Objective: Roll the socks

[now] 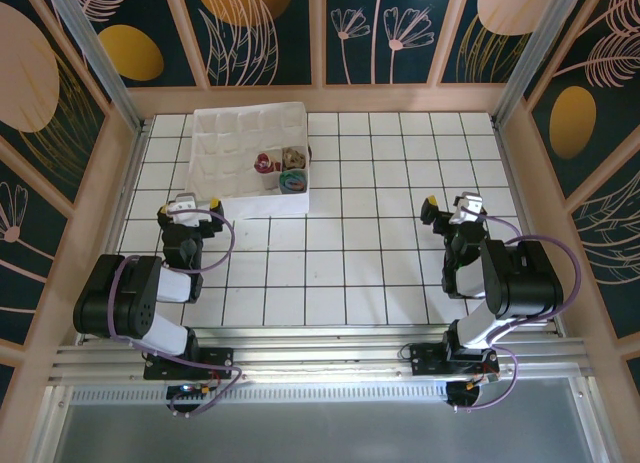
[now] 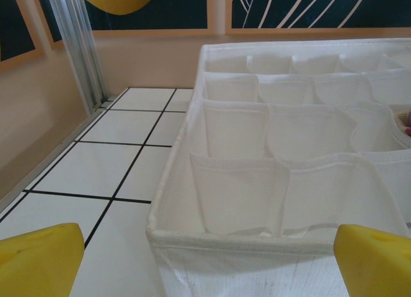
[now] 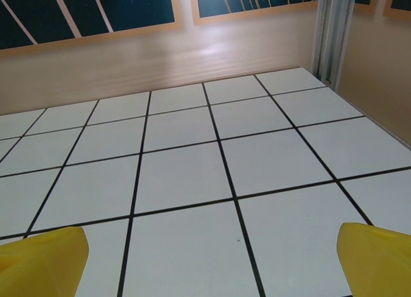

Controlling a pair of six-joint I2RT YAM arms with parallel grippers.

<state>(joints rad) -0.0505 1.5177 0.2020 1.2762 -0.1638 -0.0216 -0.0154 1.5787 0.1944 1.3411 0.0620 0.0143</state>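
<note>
- Top external: white fabric organizer [image 1: 228, 143] with many cells sits on the white tiled worktop [image 1: 380, 273], left of centre toward the back.
- The socks [image 1: 283, 168] are in cells near the organizer's near-right corner, three small bundles close together.
- Red-and-pale sock [image 1: 265, 163] is the left one. Tan-brown sock [image 1: 294, 157] sits just right of it. Blue-green sock [image 1: 293, 180] lies nearest the arms, with a pinkish streak showing.
- All three look bunched or rolled up; the patterns are too small to read.
- Left tool [image 1: 188, 205] is just in front of the organizer's near-left corner, yellow tips spread wide, holding nothing.
- Right tool [image 1: 452, 203] is over bare tiles on the right, well apart from the organizer, also wide open and empty.
- Left wrist: left tool [image 2: 205, 265] has its yellow fingertips [image 2: 38, 262] at the bottom corners, far apart. The organizer [image 2: 257, 236] rim is close in front, with its near cells bare.
- Right wrist: right tool [image 3: 209, 262] has its fingertips [image 3: 379, 258] spread wide over black-lined tiles, gripping nothing.
</note>
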